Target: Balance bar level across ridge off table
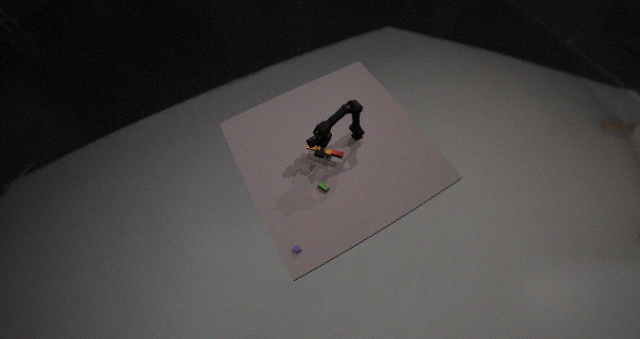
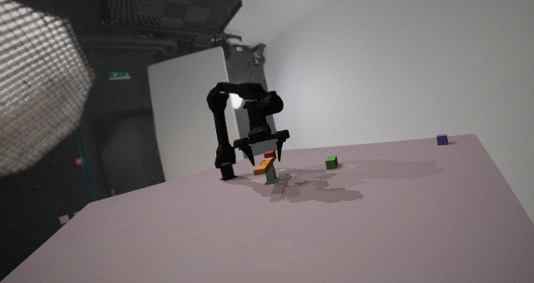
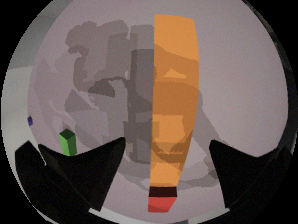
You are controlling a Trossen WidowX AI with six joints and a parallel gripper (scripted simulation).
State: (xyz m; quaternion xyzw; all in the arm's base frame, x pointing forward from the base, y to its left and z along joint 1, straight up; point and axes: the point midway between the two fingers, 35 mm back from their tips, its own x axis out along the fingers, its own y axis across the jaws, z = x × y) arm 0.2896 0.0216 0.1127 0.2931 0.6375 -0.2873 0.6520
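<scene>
The black parallel-jaw gripper (image 1: 321, 154) (image 2: 266, 163) (image 3: 170, 144) has its jaws spread nearly as wide as they go, one finger on either side of the long orange bar (image 1: 328, 152) (image 2: 264, 166) (image 3: 175, 90), and has hold of nothing. In the wrist view there is a gap between each finger and the bar. The bar lies across the top of the upright grey-green ridge (image 1: 328, 157) (image 2: 271, 175), raised off the pinkish tabletop (image 1: 370, 199) (image 2: 209, 233) (image 3: 240, 75), with its orange end toward the exterior camera and its red block-like end (image 1: 337, 154) (image 2: 269, 154) (image 3: 161, 204) pointing away (a dark band shows beside the red in the wrist view). Whether it sits perfectly level I cannot tell from these angles. The black jointed arm (image 1: 336, 117) (image 2: 220, 124) arches over from its base, bringing the gripper down above the ridge. A small green rectangular block (image 1: 323, 187) (image 2: 331, 163) (image 3: 68, 143) rests on the tabletop, apart from the ridge, and a little purple cube (image 1: 297, 249) (image 2: 442, 139) (image 3: 30, 121) sits much farther off, near a corner.
</scene>
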